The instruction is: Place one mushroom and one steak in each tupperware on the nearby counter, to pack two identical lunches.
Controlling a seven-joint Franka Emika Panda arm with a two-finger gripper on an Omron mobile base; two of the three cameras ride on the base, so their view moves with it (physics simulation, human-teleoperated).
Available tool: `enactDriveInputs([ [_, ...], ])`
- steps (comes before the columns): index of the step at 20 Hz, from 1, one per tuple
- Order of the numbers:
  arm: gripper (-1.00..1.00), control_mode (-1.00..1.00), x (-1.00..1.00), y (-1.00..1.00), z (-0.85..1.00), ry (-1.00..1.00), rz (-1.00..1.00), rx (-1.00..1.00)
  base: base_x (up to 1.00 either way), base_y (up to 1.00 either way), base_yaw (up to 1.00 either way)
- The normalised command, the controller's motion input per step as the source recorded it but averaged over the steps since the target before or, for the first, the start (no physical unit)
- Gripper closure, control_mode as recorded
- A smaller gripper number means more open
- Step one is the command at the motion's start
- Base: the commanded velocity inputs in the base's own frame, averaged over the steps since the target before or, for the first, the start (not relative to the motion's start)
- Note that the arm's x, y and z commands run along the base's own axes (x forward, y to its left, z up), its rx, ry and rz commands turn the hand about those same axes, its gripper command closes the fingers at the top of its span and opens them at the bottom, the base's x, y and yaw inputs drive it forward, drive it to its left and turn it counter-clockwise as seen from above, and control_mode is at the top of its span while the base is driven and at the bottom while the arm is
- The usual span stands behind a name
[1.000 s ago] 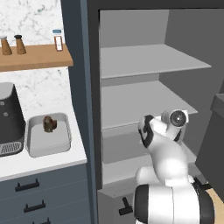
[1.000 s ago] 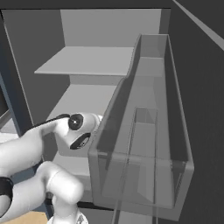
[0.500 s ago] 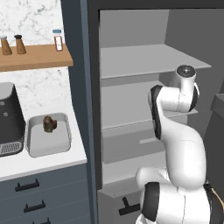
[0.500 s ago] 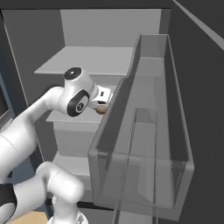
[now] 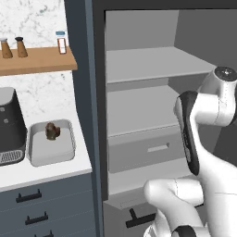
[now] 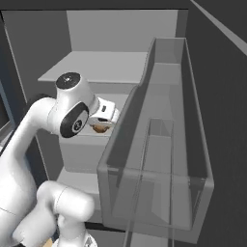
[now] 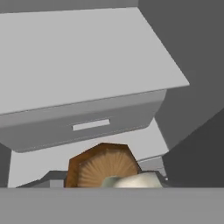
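My gripper [image 6: 102, 123] hangs inside the open fridge, above the drawer level, and is shut on a mushroom [image 6: 99, 129]. In the hand view the mushroom [image 7: 103, 168] shows a brown gilled cap and a pale stem at the bottom edge, and my fingertips are hidden there. A pale grey tupperware [image 5: 37, 155] stands on the white counter [image 5: 41, 171] left of the fridge. A small dark brown lump [image 5: 52, 131] lies at the tub's far side; I cannot tell whether it is a mushroom or a steak.
A black-and-grey coffee machine [image 5: 10, 125] stands left of the tub. The wooden shelf [image 5: 37, 60] above carries small bottles. Grey fridge shelves [image 5: 152, 60] and a drawer [image 7: 87, 124] lie ahead. The clear door bin [image 6: 159, 159] is close on the right of my hand.
The arm has risen from low in the fridge to shelf height, carrying the mushroom up with it. The tub and the lump in it have not moved.
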Motion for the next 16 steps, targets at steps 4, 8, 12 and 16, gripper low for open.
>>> enactDriveInputs([
  [4, 1.00, -1.00, -0.62, 0.50, 0.00, -0.22, 0.00, 0.00, 0.00, 0.00, 0.00],
  [8, 1.00, -1.00, -0.45, 0.22, -0.01, -0.05, 0.00, 0.00, 0.00, 0.00, 0.00],
  [12, 1.00, -1.00, -0.18, 0.00, 0.00, 0.00, 0.00, 0.00, 0.00, 0.00, 0.00],
  [16, 1.00, -1.00, -0.19, 0.00, 0.00, 0.00, 0.00, 0.00, 0.00, 0.00, 0.00],
])
